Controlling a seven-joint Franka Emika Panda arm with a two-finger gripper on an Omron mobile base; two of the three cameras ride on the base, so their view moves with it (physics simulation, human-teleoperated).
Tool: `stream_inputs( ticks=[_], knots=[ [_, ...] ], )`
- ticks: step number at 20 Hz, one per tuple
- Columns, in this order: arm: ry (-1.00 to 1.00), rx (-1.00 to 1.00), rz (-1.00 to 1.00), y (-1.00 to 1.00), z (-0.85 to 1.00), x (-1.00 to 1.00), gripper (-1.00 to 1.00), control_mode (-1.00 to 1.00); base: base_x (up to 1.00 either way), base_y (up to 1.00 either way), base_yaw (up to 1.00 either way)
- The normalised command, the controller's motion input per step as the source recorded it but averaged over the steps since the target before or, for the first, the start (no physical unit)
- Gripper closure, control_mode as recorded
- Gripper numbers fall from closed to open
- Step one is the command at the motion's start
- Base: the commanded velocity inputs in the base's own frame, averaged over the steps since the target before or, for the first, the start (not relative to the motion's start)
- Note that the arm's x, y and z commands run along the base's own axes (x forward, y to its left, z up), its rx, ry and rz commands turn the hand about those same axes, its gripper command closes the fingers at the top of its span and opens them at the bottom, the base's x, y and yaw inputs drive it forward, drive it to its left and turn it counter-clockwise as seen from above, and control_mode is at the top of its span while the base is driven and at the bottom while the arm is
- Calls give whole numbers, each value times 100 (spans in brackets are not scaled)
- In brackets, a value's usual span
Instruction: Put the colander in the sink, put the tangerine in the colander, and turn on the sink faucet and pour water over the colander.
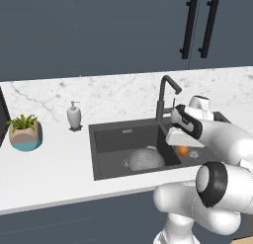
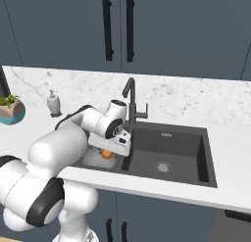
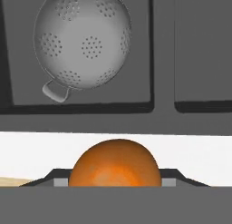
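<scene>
A white robot arm reaches over the dark grey sink (image 1: pixel 101 154) in a simulated kitchen, its claw (image 3: pixel 115 184) clamped on the tangerine (image 3: pixel 115 164), which sits between the two dark fingertips. Below and beyond the claw, the grey colander (image 3: pixel 81 41) rests in the larger basin, dotted with holes, one loop handle towards the sink's front wall. From the left base camera the colander (image 1: pixel 147 159) lies just left of the held fruit (image 1: pixel 183 150); from the right base camera the orange fruit (image 2: pixel 106 154) hangs under the hand, above the colander's rim. The tall dark sink faucet (image 1: pixel 166 96) rises just behind the claw; a white soap dispenser (image 1: pixel 74 114) and a potted plant (image 1: pixel 24 132) stand well apart on the marble counter (image 1: pixel 49 169)
</scene>
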Motion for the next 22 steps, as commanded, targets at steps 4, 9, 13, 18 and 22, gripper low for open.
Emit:
stream_inputs(
  ticks=[4, 9, 13, 18, 22],
  knots=[
    [-3, 0, 0, 87, 0, 30, 100, -100, 0, 0, 0],
    [0, 0, 0, 82, -5, 34, 100, -100, 0, 0, 0],
    [0, 0, 0, 41, -25, 33, 100, -100, 0, 0, 0],
    [0, -1, 0, 12, -52, 41, 100, -100, 0, 0, 0],
    [0, 0, 0, 9, -59, 38, 100, -100, 0, 0, 0]
  ],
)
